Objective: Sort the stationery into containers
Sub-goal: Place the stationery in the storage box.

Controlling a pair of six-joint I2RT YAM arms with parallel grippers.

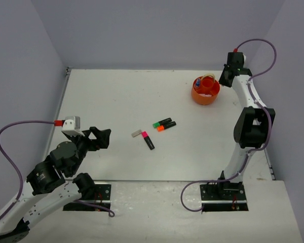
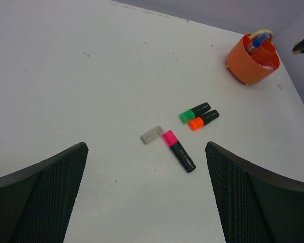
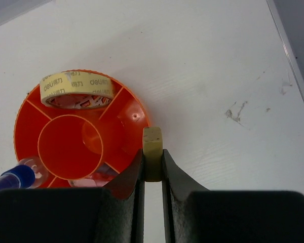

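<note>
My right gripper (image 3: pixel 153 163) is shut on a small yellow-green eraser (image 3: pixel 153 142), held just over the right rim of the orange container (image 3: pixel 21 119). In the top view that gripper (image 1: pixel 226 77) hangs at the right of the container (image 1: pixel 198 96). On the table's middle lie a green-capped highlighter (image 1: pixel 162 122), an orange-capped one (image 1: pixel 166 126), a pink-capped one (image 1: pixel 148 140) and a grey eraser (image 1: pixel 137 133). My left gripper (image 1: pixel 99 137) stands open, well to the near left of them. Its wrist view shows the pink highlighter (image 2: pixel 178 150) and grey eraser (image 2: pixel 152 134) ahead of the open fingers (image 2: pixel 50 187).
Inside the container sit a roll of tan tape (image 3: pixel 77 87) and a clear bottle with a blue cap (image 3: pixel 12 178); the round middle compartment (image 3: pixel 66 147) holds nothing. Grey walls close in the table at the back, left and right.
</note>
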